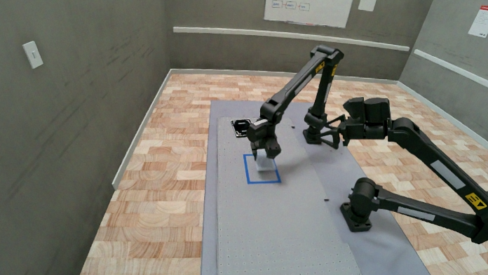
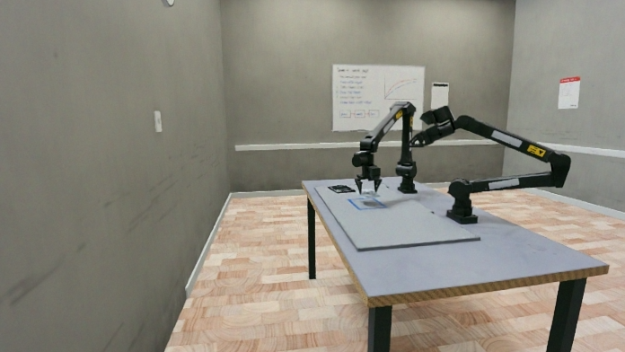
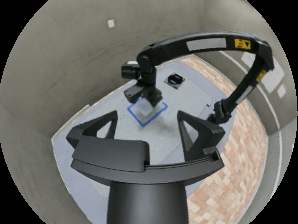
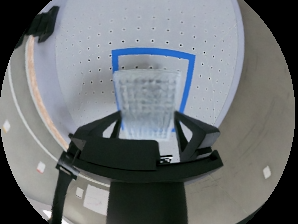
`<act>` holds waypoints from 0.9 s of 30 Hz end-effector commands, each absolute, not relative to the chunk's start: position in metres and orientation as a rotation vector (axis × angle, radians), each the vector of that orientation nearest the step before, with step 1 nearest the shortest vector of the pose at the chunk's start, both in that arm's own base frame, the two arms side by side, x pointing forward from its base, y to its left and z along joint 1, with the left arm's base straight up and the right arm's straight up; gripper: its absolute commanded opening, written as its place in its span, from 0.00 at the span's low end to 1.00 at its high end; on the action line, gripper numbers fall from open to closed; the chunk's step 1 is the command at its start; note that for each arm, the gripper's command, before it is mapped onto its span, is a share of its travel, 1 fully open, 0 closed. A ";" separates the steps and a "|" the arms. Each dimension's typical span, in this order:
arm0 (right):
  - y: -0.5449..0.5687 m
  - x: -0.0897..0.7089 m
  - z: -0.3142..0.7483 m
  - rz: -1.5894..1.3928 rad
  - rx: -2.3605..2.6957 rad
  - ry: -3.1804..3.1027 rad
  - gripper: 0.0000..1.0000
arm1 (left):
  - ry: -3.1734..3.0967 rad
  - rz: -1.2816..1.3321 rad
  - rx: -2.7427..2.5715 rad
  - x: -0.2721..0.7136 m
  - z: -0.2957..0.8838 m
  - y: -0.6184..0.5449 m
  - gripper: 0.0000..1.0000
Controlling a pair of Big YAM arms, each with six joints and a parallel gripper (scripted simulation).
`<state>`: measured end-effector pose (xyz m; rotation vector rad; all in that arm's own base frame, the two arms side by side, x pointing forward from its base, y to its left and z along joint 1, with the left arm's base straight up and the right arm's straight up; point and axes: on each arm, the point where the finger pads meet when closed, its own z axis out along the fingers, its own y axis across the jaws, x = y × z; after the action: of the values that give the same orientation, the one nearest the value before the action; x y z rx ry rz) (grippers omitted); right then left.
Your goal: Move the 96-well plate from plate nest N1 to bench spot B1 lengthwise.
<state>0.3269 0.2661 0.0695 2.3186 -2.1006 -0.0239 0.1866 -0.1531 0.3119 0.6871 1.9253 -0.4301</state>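
The clear 96-well plate [image 1: 265, 165] [image 3: 145, 107] [image 4: 150, 97] hangs level in my right gripper [image 2: 368, 192] [image 4: 147, 113], which is shut on its long sides. It is a little above the board, with its shadow below. The blue taped outline B1 [image 1: 263, 182] [image 2: 373, 208] [image 4: 152, 51] lies beneath it. In the right wrist view their long sides run roughly parallel, and the plate overlaps the left tape line. The black nest N1 [image 1: 236, 130] [image 2: 341, 189] holds no plate. My left gripper [image 1: 324, 130] [image 3: 147, 113] is open and empty, raised well away from the plate.
The perforated grey board [image 1: 273, 224] [image 2: 404, 229] lies on the blue-grey table [image 1: 389, 245] [image 2: 516, 265]. The left arm reaches across above the table toward the right arm's base [image 1: 312, 137]. Two small dark pieces [image 1: 326, 200] [image 1: 293, 127] lie near the board's arm-side edge.
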 end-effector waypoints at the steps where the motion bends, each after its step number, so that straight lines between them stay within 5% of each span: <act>1: 0.276 0.347 0.084 -0.006 2.299 -2.163 0.80 | 1.868 -0.441 0.665 0.187 0.349 -0.151 1.00; 27: 0.270 0.331 0.042 -0.020 2.291 -2.134 0.80 | 1.893 -0.443 0.677 0.187 0.333 -0.154 1.00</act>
<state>0.3331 0.2649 0.0541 2.2800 -2.1491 -0.0145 0.1863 -0.1535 0.3118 0.6889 1.9259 -0.4347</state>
